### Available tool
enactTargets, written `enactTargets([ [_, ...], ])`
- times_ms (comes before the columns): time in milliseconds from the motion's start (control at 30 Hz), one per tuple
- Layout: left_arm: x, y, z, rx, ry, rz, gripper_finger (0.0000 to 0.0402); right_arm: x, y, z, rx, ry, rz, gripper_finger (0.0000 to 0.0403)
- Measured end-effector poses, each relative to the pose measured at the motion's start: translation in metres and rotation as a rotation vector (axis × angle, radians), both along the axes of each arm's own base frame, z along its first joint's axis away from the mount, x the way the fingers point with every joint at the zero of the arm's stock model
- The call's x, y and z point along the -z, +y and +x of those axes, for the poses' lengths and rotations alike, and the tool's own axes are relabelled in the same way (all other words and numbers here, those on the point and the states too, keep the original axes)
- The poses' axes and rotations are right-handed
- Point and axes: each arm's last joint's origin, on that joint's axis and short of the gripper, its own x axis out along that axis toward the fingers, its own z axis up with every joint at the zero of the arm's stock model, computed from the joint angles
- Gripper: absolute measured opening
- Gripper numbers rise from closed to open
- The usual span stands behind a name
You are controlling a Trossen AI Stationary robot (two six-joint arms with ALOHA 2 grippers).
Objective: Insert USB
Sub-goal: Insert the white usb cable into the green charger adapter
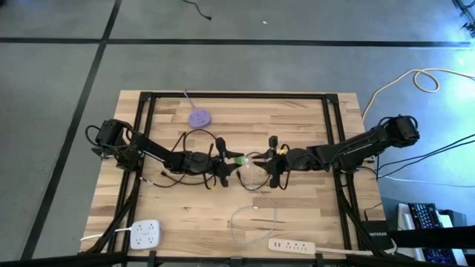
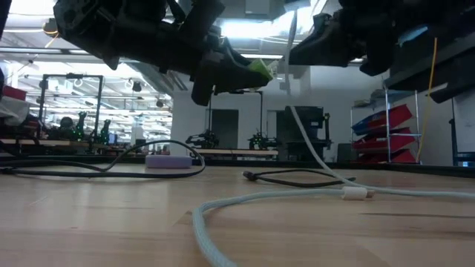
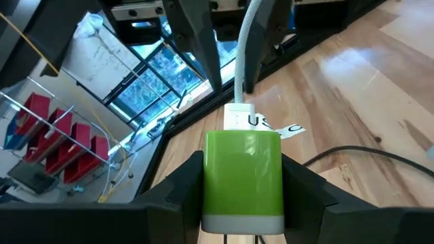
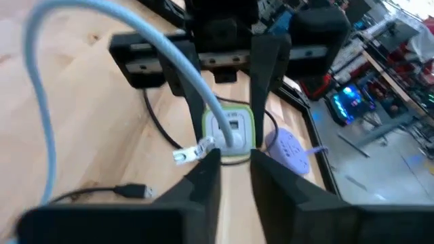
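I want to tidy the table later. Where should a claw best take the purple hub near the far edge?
Probably across the purple hub's flat round body, from straight above: it lies flat on the table, apart from both arms, with bare wood around it. Avoid its thin cord, which runs off toward the far edge.

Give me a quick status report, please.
Left claw shut on green charger, held above the table. Right claw at the white cable's plug. The cable runs between them.

Lying on the wooden table [image 1: 297,119]: purple round hub [image 1: 199,117], white power strip [image 1: 291,245], white multi-outlet block [image 1: 145,234], black cable [image 2: 297,178].
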Motion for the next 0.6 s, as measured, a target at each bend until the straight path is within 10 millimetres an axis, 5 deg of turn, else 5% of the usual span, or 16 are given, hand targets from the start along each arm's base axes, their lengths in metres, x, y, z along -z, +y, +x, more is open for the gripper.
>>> enactTargets([
  [233,0.0,0.002,0.0,-0.006,0.0,0.0,0.0123,0.0,0.001,0.0,-0.048,-0.001,0.016,0.0112],
  [600,0.002,0.004,0.0,0.007,0.009,0.0,0.0123,0.005,0.005,0.019,-0.05,0.001,0.009,0.0042],
])
